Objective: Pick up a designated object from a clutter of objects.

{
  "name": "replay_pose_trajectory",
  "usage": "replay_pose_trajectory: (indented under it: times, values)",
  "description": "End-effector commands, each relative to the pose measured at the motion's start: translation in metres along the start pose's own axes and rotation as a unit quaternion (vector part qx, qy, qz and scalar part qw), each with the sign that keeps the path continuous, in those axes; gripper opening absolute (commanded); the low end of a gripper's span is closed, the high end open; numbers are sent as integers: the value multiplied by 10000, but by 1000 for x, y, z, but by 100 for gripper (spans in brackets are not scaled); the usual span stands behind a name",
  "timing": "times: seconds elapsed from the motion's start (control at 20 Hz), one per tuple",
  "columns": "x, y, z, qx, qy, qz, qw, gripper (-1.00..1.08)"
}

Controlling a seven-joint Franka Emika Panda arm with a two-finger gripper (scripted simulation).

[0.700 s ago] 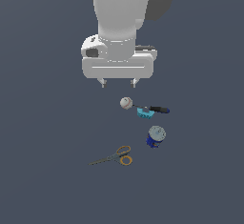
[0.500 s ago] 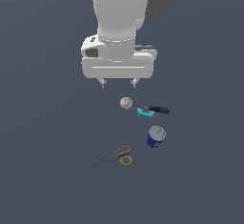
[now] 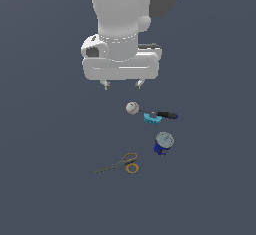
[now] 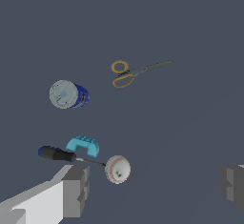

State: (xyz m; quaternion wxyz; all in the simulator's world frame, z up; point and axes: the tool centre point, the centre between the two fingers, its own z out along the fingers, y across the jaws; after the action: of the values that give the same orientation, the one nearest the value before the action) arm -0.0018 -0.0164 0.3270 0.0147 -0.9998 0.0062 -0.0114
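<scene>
The gripper (image 3: 122, 84) hangs high with its jaws spread wide and empty, so this looks like the approach step: the blue can (image 3: 163, 143) sits below and well off beyond the baseball (image 3: 132, 108), and the arm needs to travel over and descend.

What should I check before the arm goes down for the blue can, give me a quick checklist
1. Gripper open: ok, the fingers stand wide apart in the wrist view, nothing between them.
2. Blue can in sight: ok, visible in both views, pale lid showing.
3. Gripper over the can: not ok, it hangs high and towards the exterior view's left of it.
4. Room around the can: ok, the teal block, screwdriver and scissors all lie apart from it.
5. Ball out of the path: cannot tell, it lies nearest below the gripper.
6. Can upright: ok, it stands lid up.
</scene>
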Motion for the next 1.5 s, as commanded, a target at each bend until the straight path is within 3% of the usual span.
replay_pose_trajectory:
  times: [0.0, 0.6, 1.45]
  values:
    - [0, -1, 1, -1, -3, 2, 10000, 100]
    - [25, -31, 39, -68, -32, 331, 9994, 100]
    - [65, -134, 168, -164, -75, 1270, 9917, 100]
